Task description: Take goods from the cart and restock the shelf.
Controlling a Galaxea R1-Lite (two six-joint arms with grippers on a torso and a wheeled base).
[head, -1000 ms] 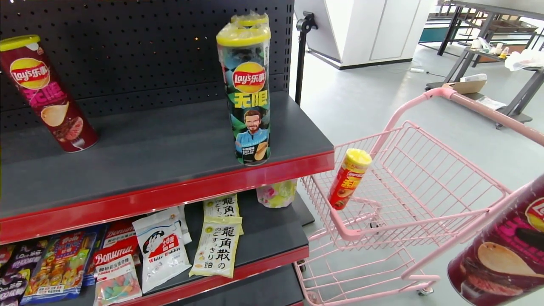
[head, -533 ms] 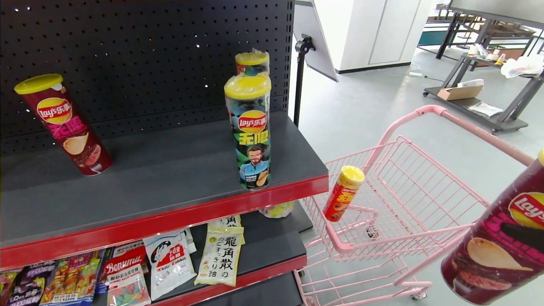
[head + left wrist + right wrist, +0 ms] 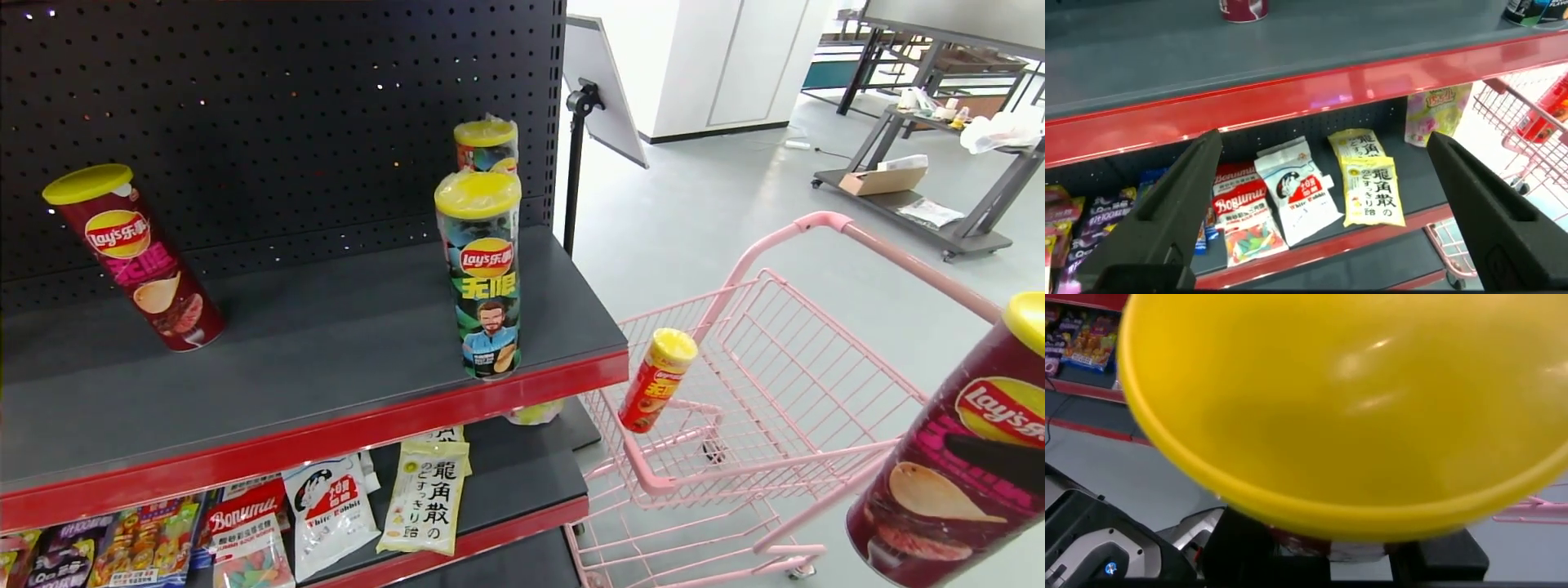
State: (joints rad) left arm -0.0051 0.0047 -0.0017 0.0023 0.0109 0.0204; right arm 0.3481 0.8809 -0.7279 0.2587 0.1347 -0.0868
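"One maroon can (image 3: 955,457) sits in your right gripper (image 3: 1343,554), which is closed on its body below the yellow lid (image 3: 1355,408). It hangs tilted, near the cart (image 3: 824,219) and well apart from the shelf (image 3: 310,359)."

"Your left gripper (image 3: 1331,204) is spread wide with nothing in it, facing the snack bags (image 3: 1372,192) on the lower tier. So the placing falls to your right arm."

"How will the tube handle for you? I'd judge it light and stiff, with a glossy skin, so it is likely slick and easy to dent. Hold it on the mid-body, never by the lid, which could pop off."

"It's tall and narrow too, so it should tip readily. You'd do best to set it down flat on the bare stretch between the shelved maroon can (image 3: 135,257) and the green can (image 3: 486,278) at the front lip, touching neither."

"You also have a red can (image 3: 657,380) leaning in the cart. I'd expect the same feel from it, so take it round the middle, below its lid."
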